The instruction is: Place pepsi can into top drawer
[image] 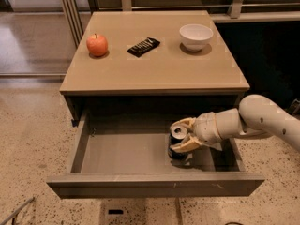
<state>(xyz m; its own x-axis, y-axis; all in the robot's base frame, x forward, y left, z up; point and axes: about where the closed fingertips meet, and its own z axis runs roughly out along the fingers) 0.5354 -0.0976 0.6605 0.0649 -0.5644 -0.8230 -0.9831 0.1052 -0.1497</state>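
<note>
The pepsi can (pixel 176 131), dark blue with a silver top, stands upright inside the open top drawer (pixel 123 152), right of its middle. My gripper (pixel 182 136) reaches in from the right. Its tan fingers (pixel 183 146) sit on either side of the can, opening around it. The can's base appears to rest on the grey drawer floor. The drawer is pulled fully out under the tan-topped cabinet (pixel 154 74).
On the cabinet top are a red apple (pixel 97 44) at the left, a dark snack bar (pixel 143 46) in the middle and a white bowl (pixel 196 35) at the right. My white arm (pixel 262 118) crosses the drawer's right side. Speckled floor surrounds the cabinet.
</note>
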